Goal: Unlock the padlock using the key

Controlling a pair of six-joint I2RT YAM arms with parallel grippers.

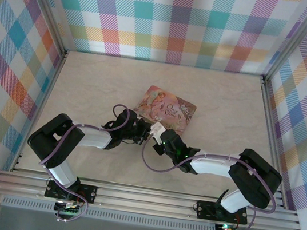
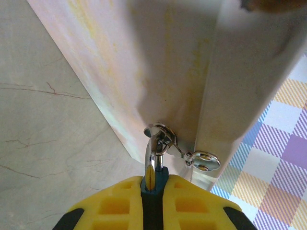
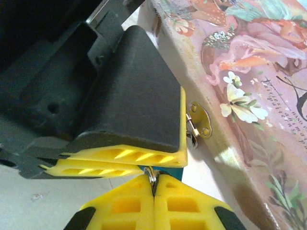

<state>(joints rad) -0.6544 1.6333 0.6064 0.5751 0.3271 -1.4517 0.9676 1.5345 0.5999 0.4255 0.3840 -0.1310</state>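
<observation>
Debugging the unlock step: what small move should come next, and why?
Probably a slight twist of the right gripper: its jaws are shut on the key, right at the padlock, which the left gripper clamps, shackle hooked through the hasp of the pink tin.

The top external camera looks down from high behind the arms, far enough off to take in the whole table [image 1: 89,82], with the bases at 6 o'clock and the tin [image 1: 166,106] near centre. Each wrist camera looks along its own fingers at 6 o'clock, the left gripper [image 2: 153,184] and the right gripper [image 3: 153,184], very close to the tin. Both wrist views share the tin's hasp [image 2: 204,160] and the padlock [image 2: 154,165].
</observation>
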